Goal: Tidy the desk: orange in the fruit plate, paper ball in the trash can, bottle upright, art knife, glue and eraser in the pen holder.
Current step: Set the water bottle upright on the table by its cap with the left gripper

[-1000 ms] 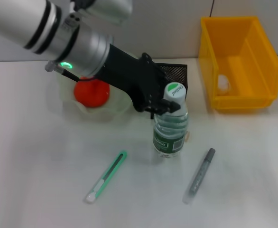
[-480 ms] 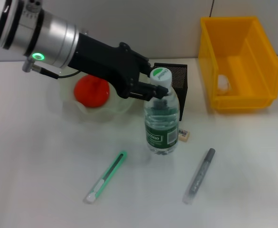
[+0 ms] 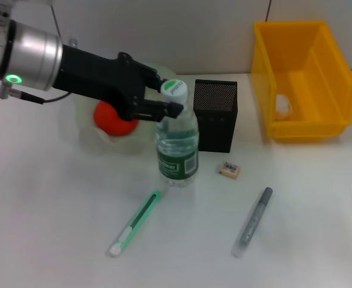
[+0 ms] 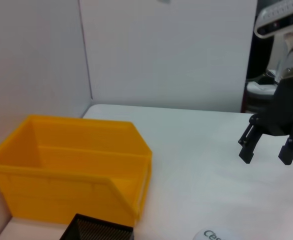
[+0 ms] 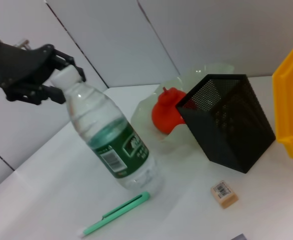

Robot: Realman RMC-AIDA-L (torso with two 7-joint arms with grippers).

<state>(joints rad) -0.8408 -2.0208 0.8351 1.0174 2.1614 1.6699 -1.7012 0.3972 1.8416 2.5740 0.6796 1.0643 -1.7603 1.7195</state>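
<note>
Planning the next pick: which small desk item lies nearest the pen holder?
The eraser, just in front of the pen holder; the green knife and grey glue stick lie farther forward.

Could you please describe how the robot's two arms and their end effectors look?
The left arm has a silver metallic tube with black ring bands, a glowing green indicator light and a thin dark cable beside it. Its left end effector is matte black with jointed fingers. The right end effector is also black, with two blunt fingers, below a pale grey housing marked with dark dots.
</note>
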